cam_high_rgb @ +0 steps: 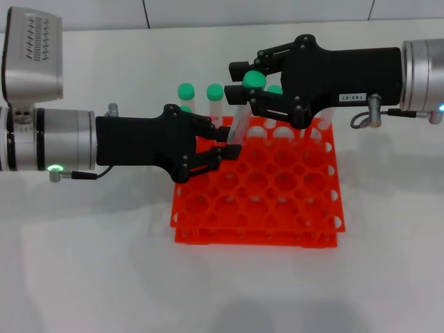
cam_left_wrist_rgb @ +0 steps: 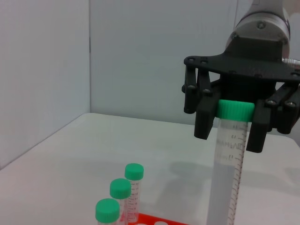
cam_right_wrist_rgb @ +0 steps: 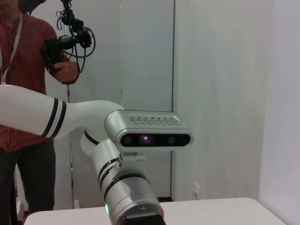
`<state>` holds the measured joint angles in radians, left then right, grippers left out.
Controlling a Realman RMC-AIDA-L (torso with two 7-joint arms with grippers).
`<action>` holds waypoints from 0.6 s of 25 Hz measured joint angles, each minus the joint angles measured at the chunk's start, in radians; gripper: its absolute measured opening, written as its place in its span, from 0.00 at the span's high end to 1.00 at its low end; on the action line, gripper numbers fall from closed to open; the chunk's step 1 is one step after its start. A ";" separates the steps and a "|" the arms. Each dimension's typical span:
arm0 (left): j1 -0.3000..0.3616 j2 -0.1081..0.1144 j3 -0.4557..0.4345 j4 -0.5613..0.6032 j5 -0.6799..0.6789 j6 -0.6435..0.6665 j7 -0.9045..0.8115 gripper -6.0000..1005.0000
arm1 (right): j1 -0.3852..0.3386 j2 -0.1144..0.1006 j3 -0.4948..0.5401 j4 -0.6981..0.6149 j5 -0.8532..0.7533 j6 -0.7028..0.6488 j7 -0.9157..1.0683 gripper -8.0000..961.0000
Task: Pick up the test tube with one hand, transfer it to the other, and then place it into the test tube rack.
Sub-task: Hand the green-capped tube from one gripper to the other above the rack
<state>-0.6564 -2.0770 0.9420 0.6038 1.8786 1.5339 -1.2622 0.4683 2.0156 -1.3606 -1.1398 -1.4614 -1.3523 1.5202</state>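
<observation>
The test tube (cam_high_rgb: 241,118) hangs tilted over the back of the orange-red test tube rack (cam_high_rgb: 257,208). Its green cap (cam_high_rgb: 254,79) is up. My left gripper (cam_high_rgb: 229,142), black and unlabelled, comes in from the left and is shut on the tube's lower part. From the right, my labelled right gripper (cam_high_rgb: 246,83) has its fingers closed on the cap. The left wrist view shows the right gripper (cam_left_wrist_rgb: 230,133) with its fingers pressed to both sides of the cap (cam_left_wrist_rgb: 236,109). The clear tube (cam_left_wrist_rgb: 227,178) hangs below it.
Other green-capped tubes (cam_high_rgb: 186,91) (cam_high_rgb: 215,91) stand in the rack's back row, three of them in the left wrist view (cam_left_wrist_rgb: 120,188). The white table spreads around the rack. In the right wrist view, a person (cam_right_wrist_rgb: 28,70) stands behind my left arm (cam_right_wrist_rgb: 131,187).
</observation>
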 joint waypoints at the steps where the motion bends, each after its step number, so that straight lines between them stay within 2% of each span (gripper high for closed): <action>1: 0.000 0.000 0.000 0.000 0.000 0.000 0.000 0.77 | 0.000 0.000 0.000 0.000 0.000 0.000 0.000 0.72; 4: 0.000 0.000 0.000 -0.001 0.000 0.000 0.000 0.77 | 0.000 0.000 0.000 0.000 0.000 0.000 0.000 0.72; 10: 0.000 0.000 0.000 -0.001 0.000 0.000 -0.005 0.59 | 0.000 0.000 0.000 0.000 0.000 0.000 0.000 0.72; 12: 0.001 0.000 0.000 -0.001 0.000 0.000 -0.008 0.38 | -0.001 0.000 0.000 0.000 0.000 -0.001 0.000 0.72; 15: 0.001 0.000 0.002 -0.001 0.000 0.000 -0.012 0.37 | -0.001 0.000 0.000 0.000 0.000 -0.001 0.000 0.72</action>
<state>-0.6551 -2.0769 0.9440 0.6026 1.8786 1.5341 -1.2744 0.4678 2.0156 -1.3606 -1.1398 -1.4614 -1.3531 1.5202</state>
